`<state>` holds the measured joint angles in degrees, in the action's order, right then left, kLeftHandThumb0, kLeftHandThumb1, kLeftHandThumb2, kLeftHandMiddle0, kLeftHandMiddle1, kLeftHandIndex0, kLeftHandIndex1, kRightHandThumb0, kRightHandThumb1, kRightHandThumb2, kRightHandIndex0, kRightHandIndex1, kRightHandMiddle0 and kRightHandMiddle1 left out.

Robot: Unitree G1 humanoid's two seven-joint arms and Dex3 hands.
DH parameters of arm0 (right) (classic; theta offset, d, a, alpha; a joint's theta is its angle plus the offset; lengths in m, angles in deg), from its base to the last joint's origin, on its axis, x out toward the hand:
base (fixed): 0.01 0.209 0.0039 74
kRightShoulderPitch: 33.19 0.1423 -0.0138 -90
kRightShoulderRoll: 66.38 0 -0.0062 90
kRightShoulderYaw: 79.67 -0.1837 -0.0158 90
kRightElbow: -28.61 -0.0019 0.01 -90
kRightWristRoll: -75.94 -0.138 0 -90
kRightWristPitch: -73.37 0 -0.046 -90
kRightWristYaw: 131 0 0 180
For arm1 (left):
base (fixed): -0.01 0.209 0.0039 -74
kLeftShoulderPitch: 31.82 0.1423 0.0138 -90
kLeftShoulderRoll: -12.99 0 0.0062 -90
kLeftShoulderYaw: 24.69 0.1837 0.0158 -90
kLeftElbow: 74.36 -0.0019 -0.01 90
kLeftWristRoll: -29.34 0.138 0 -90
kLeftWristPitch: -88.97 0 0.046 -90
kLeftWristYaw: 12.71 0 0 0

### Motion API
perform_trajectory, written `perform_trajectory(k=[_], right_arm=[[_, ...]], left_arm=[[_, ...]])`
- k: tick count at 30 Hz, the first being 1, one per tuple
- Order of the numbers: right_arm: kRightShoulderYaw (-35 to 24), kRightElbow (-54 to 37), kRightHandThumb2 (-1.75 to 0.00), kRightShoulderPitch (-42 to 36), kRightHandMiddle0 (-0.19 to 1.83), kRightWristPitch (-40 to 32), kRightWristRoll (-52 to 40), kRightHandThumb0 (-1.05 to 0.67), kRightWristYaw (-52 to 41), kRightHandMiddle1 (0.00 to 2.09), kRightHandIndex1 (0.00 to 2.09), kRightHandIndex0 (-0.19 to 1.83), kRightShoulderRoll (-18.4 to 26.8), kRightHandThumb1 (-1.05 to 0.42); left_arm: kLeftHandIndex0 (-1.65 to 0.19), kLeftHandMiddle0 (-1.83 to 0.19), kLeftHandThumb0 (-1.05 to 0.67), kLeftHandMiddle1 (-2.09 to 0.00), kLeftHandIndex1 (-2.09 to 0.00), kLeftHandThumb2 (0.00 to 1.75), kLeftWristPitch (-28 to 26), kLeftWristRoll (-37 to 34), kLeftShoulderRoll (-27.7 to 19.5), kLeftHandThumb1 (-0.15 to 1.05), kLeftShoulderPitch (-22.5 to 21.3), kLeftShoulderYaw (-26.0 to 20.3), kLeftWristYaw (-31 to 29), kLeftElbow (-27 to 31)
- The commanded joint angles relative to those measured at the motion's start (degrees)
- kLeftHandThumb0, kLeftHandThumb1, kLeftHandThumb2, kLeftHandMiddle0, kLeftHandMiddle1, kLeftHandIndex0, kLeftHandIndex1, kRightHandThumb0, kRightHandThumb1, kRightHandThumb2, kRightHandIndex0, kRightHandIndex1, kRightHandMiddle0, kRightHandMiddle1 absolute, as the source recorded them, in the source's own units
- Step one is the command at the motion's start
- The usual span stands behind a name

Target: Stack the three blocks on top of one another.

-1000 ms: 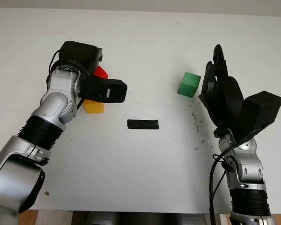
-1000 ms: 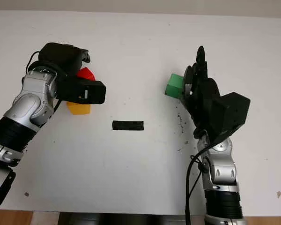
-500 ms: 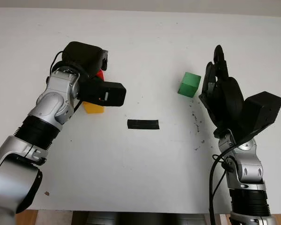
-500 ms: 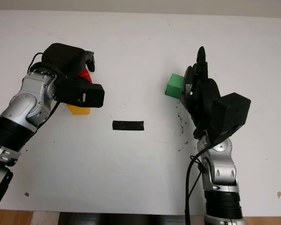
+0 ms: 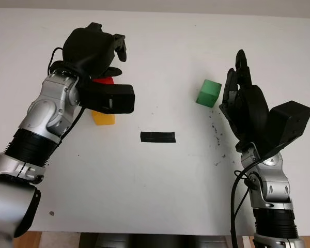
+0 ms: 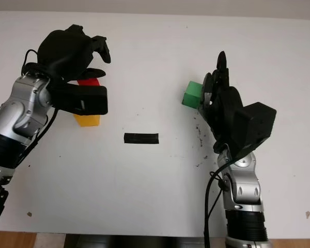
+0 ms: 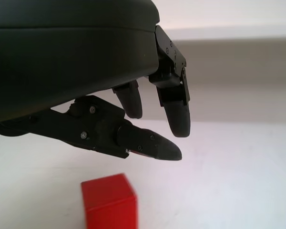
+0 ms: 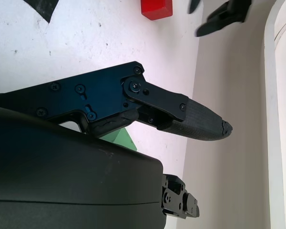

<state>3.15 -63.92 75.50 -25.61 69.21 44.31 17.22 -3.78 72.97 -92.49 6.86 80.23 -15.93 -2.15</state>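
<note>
Table (image 5: 160,206), white and wide, is carrying everything: the left hand (image 5: 95,46) is hovering in the upper left of the frame, holding nothing, with the red block (image 6: 88,81) sitting behind the yellow block (image 5: 103,118) just below it. The right hand (image 5: 243,95) is waiting at centre right, holding nothing, the green block (image 5: 208,93) lying just to its left, nearer this hand. A black strip (image 5: 157,137) is lying mid-table. No writing is showing.

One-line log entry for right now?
left hand: open, above red block | right hand: open, beside green block | yellow block: on table
</note>
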Motion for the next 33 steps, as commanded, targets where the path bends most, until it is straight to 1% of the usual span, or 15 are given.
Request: perform_trajectory(k=[1,3,4,5,7,10,11,13,15,17,20,23,26,29,33], right_arm=[[-0.10,-0.60,-0.75,-0.32,-0.19,0.58,0.18,-0.68,0.20,0.00,0.00,-0.19,-0.22,-1.05],[0.00,-0.77,-0.76,-0.32,-0.19,0.39,0.13,-0.69,0.10,0.00,0.00,-0.19,-0.15,-1.05],[0.00,-0.84,-0.76,-0.33,-0.19,0.30,0.07,-0.69,0.04,0.00,0.00,-0.19,-0.12,-1.05],[-0.03,-0.86,-0.76,-0.34,-0.19,0.32,0.02,-0.69,-0.01,0.00,0.00,-0.19,-0.10,-1.05],[-0.07,-0.96,-0.76,-0.36,-0.19,0.28,0.04,-0.70,0.01,0.00,0.00,-0.19,-0.05,-1.05],[-0.38,-1.01,-0.75,-0.52,-0.19,0.76,-0.12,-0.69,-0.12,0.00,0.00,-0.19,0.04,-1.05],[-0.51,-1.17,-0.75,-0.63,-0.19,0.63,-0.21,-0.69,-0.06,0.00,0.00,-0.19,0.02,-1.05],[-0.62,-1.35,-0.74,-0.91,-0.19,0.59,-0.26,-0.69,-0.19,0.00,0.00,-0.19,0.18,-1.05],[-0.67,-1.90,-0.74,-1.29,-0.19,-0.08,-0.43,-0.69,-0.36,0.00,0.00,-0.19,0.30,-1.05],[-0.63,-2.32,-0.76,-1.69,-0.19,-0.36,-0.60,-0.68,-0.47,0.00,0.00,-0.19,0.21,-1.05],[-0.67,-2.07,-0.77,-1.87,-0.19,0.29,-0.79,-0.67,-0.41,0.00,0.00,-0.19,-0.18,-1.05],[-0.78,-1.80,-0.77,-1.86,-0.19,0.71,-0.97,-0.67,-0.34,0.00,0.00,-0.19,-0.35,-1.05],[-0.72,-1.42,-0.76,-1.61,-0.19,0.51,-1.24,-0.67,-0.54,0.00,0.00,-0.19,-0.43,-1.05],[-0.65,-1.26,-0.76,-1.48,-0.19,0.33,-1.39,-0.67,-0.65,0.00,0.00,-0.19,-0.39,-1.05],[-0.64,-0.67,-0.77,-1.44,-0.19,1.19,-1.21,-0.67,-0.62,0.00,0.00,-0.19,-0.35,-1.05]], left_arm=[[-0.41,-0.05,-0.27,-1.30,-1.00,0.06,1.52,-2.24,0.45,1.03,1.21,-2.19,1.89,1.65],[-0.37,-0.07,-0.30,-1.20,-1.10,0.07,2.97,-3.24,0.47,1.04,1.28,-3.11,4.11,1.54],[-0.33,-0.09,-0.33,-1.04,-1.17,0.08,3.34,-3.53,0.09,1.04,1.05,-3.47,4.36,1.48],[-0.25,-0.13,-0.38,-0.75,-1.19,0.07,3.88,-4.35,-0.63,1.05,0.69,-3.93,3.51,1.45],[-0.05,-0.08,-0.44,-0.51,-1.20,0.07,5.03,-6.11,-2.62,1.04,-0.32,-4.63,0.21,1.36],[0.07,0.02,-0.46,-0.22,-0.78,0.05,10.48,-9.30,-8.75,1.01,-3.98,-4.90,-8.98,-1.56],[0.05,0.05,-0.47,-0.14,-0.53,0.05,12.02,-9.56,-10.75,0.98,-5.40,-4.57,-12.03,-2.79],[-0.05,0.06,-0.50,-0.07,-0.25,0.05,15.95,-9.47,-14.45,0.93,-8.52,-3.65,-17.20,-6.05],[-0.10,0.07,-0.54,-0.06,-0.16,0.05,20.60,-8.54,-17.55,0.89,-11.78,-2.41,-20.72,-9.82],[-0.10,0.10,-0.59,-0.04,-0.11,0.04,25.95,-4.13,-20.93,0.88,-14.82,0.12,-21.04,-12.88],[-0.07,0.13,-0.63,-0.03,-0.08,0.05,33.40,3.61,-24.60,0.87,-17.57,3.85,-17.69,-15.44],[-0.06,0.16,-0.65,-0.03,-0.07,0.06,37.25,9.91,-26.37,0.88,-18.75,6.47,-14.77,-16.09],[-0.08,0.12,-0.62,-0.06,-0.07,0.04,42.43,17.58,-28.05,0.85,-19.47,9.90,-7.07,-17.19],[-0.07,0.11,-0.64,-0.06,-0.06,0.04,44.31,24.92,-28.49,0.83,-20.27,13.07,1.20,-18.57],[-0.04,0.16,-0.63,-0.03,-0.05,0.06,43.74,32.16,-27.12,0.85,-21.19,17.13,9.41,-21.25]])
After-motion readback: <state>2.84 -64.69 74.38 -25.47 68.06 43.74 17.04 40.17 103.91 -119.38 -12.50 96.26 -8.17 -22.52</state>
